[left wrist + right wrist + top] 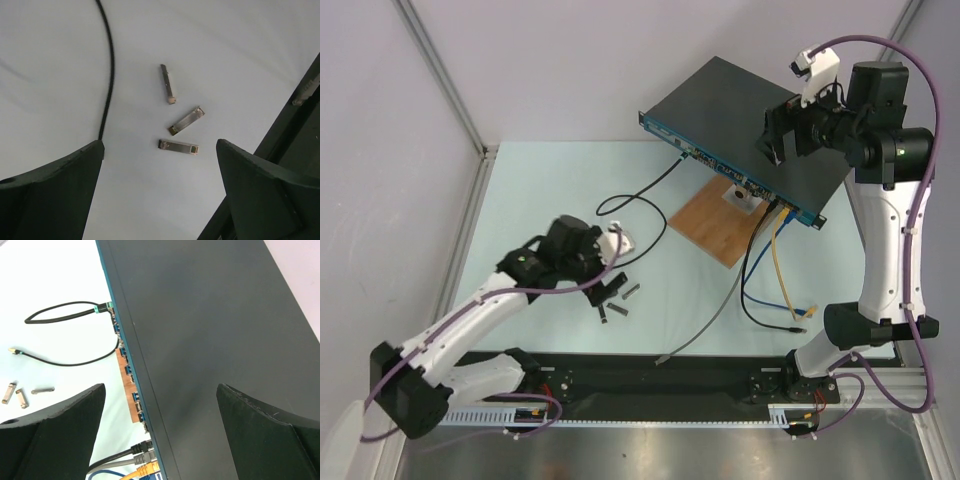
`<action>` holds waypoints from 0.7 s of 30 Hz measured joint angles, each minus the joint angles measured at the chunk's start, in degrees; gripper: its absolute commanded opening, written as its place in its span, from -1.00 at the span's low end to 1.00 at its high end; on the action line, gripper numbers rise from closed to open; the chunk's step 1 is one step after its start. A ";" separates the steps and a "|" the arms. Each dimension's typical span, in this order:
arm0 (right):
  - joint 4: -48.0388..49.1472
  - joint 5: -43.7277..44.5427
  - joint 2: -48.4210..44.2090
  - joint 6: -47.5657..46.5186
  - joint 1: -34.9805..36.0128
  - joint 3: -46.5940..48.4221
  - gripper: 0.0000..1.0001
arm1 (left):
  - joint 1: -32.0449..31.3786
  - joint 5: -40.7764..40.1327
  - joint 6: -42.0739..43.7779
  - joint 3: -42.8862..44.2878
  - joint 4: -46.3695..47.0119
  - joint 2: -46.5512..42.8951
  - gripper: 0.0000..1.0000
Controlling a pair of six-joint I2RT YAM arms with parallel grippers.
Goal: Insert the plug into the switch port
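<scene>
- My left gripper [159,143] hangs low over the pale table [520,200]. Its jaws are spread wide and hold nothing.
- Three small metal plugs [178,146] lie loose on the table beneath it, close together, none touching another.
- In my left wrist view, the nearest plug lies crosswise in the gap between my two left fingers [60,190]. The other two lie just beyond it.
- A black cable [111,65] runs past the plugs on the left of that view, apart from all three.
- The switch [740,110] sits skewed at the far right of the table, with its blue front face [720,163] turned toward the table's middle.
- My right gripper [160,386] hovers over the switch's flat black top, jaws wide apart and empty. My fingers do not touch the lid.
- One end of the black cable sits in a socket near the left end of the blue front face.
- A bundle of cables [142,465], grey, blue, yellow and black, is plugged in near the right end.
- A wooden board [715,225] lies on the table just in front of the face.
</scene>
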 measured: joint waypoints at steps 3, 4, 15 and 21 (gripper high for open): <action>0.13 -0.52 -0.02 0.44 0.13 -0.15 1.00 | -5.05 -4.28 -1.81 -2.58 3.56 5.62 1.00; 0.35 -0.48 -0.13 0.50 0.17 -0.39 1.00 | -5.77 -5.79 -2.82 -2.91 4.81 7.96 0.99; -0.07 5.46 -0.76 1.07 3.74 -3.78 0.99 | -7.63 -12.70 -7.78 -3.43 16.06 21.53 0.70; -0.61 7.19 -1.46 -0.31 4.66 -4.20 0.99 | -8.61 -12.87 -8.33 -3.43 18.53 27.54 0.44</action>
